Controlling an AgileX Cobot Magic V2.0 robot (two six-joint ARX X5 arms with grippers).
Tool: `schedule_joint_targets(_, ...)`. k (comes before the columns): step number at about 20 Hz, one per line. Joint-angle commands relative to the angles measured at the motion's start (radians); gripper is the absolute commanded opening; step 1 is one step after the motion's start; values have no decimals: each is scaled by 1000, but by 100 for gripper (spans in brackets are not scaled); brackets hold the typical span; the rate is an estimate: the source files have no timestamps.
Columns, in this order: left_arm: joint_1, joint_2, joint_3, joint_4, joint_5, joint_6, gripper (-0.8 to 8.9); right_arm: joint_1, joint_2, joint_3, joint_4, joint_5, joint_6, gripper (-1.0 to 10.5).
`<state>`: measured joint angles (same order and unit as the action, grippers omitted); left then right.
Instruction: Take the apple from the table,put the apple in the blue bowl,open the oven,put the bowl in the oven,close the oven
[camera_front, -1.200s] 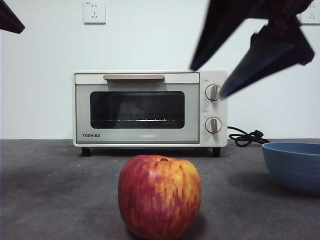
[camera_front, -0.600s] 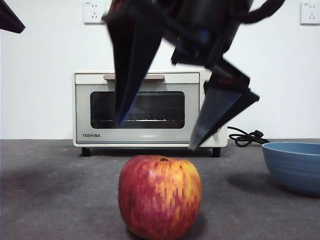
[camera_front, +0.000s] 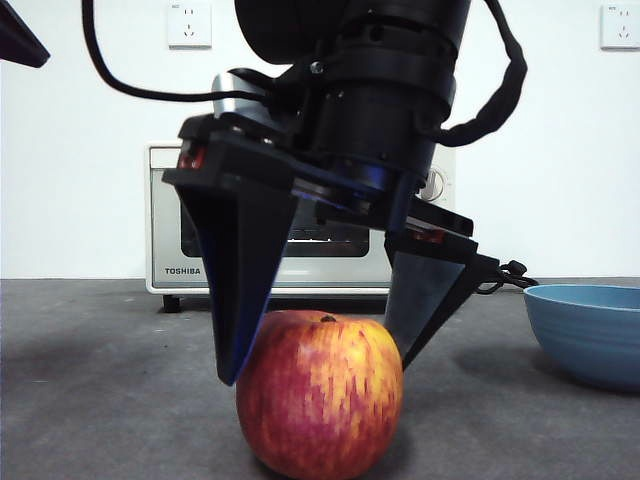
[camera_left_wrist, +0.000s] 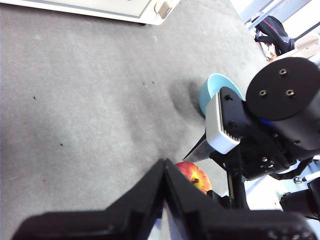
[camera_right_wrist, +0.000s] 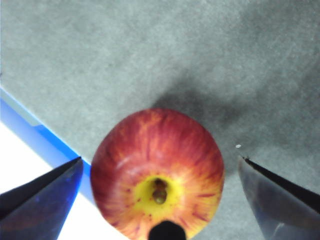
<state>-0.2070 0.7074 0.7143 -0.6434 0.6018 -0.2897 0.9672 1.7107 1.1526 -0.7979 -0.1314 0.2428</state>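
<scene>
So in about a second the right gripper (camera_front: 315, 370) goes from hanging up near the top right corner of the front view to sitting right down over the apple (camera_front: 319, 392). Half a second back it's still above the fruit; now its two black jaws straddle it, one on each side, spread wider than the apple with a sliver of gap either side. Nothing is held yet. My read: the reach is basically done and closing is next, so we're still on step one of the task.

Going left to right across the front view: the left gripper (camera_left_wrist: 165, 170) is just a black tip in the top corner, waiting, jaws pressed together on nothing. Then the oven (camera_front: 170, 215) at the back, door closed. Then the apple on the table (camera_front: 90, 400), upright, up close to the camera. The blue bowl (camera_front: 590, 335) sits off to the right, apart from the apple.

The apple itself is red streaked with yellow-orange, with a yellow patch around the brown stem dimple in the right wrist view (camera_right_wrist: 159, 172). Looks smooth and round, so a slightly off-centre squeeze could probably roll it.
</scene>
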Motion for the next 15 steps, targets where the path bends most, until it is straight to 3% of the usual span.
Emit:
schedule_joint_targets(1,-4,0,2,1,0,14,-5,2,20,4,-12,0,-10,342)
schedule_joint_targets(4,-4,0,2,1,0,15,-5,2,21,4,-18,0,-11,195)
schedule_joint_targets(6,-4,0,2,1,0,24,-5,2,21,4,-16,-7,-11,-7)
schedule_joint_targets(10,-4,0,2,-1,1,24,-5,1,13,18,-62,-6,-11,-10)
schedule_joint_targets(15,-4,0,2,-56,0,41,-5,0,-127,73,-182,181,-11,-10)
